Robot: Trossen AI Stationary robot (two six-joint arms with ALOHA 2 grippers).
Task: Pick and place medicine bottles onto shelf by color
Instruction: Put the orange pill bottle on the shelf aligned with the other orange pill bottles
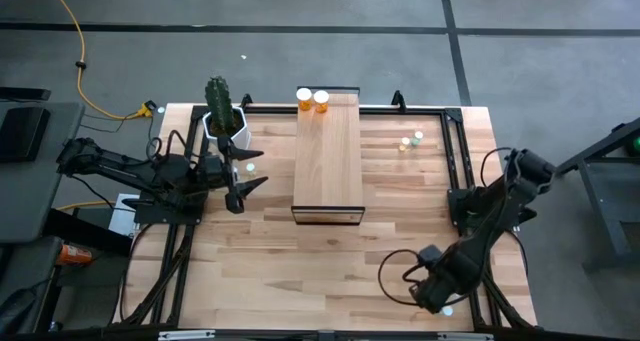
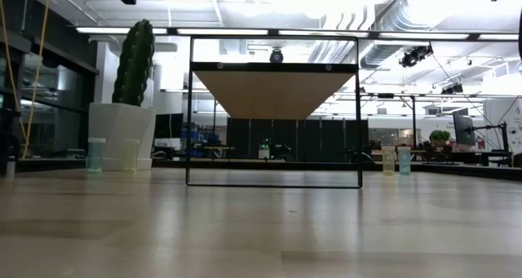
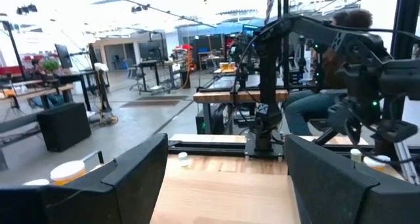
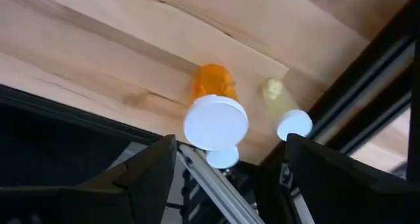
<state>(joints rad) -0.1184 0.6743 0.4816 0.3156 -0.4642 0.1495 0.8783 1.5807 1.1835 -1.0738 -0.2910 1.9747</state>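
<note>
Medicine bottles lie scattered around the shelf (image 1: 328,156), and the one that matters now is the orange bottle (image 4: 214,96) directly under the right gripper (image 1: 437,289), at the near right corner of the tabletop (image 1: 300,251), well away from the shelf's near end. In the right wrist view this bottle stands upright, its white cap facing the camera and its long axis running roughly along the camera's line of sight, so the jaws meet it from above, cap first. The jaws are spread wide and hold nothing; the cap sits between the two dark fingers (image 4: 138,184), a little toward one side of the gap (a small sideways correction looks likely before closing). A pale green-yellow bottle (image 4: 283,109) stands just beside the orange one and could be knocked if the fingers drop off-centre.

Two orange bottles (image 1: 312,100) already stand together at the far end of the shelf, which suggests that end is where the orange ones go. Two pale bottles (image 1: 411,140) sit on the tabletop to the right of the shelf, and two more (image 2: 112,156) stand left of it near the cactus pot (image 1: 225,129).

The left gripper (image 1: 240,189) waits left of the shelf, just in front of the cactus pot, its jaws also open and empty. The right arm is plainly the nearer one to the orange bottle.
</note>
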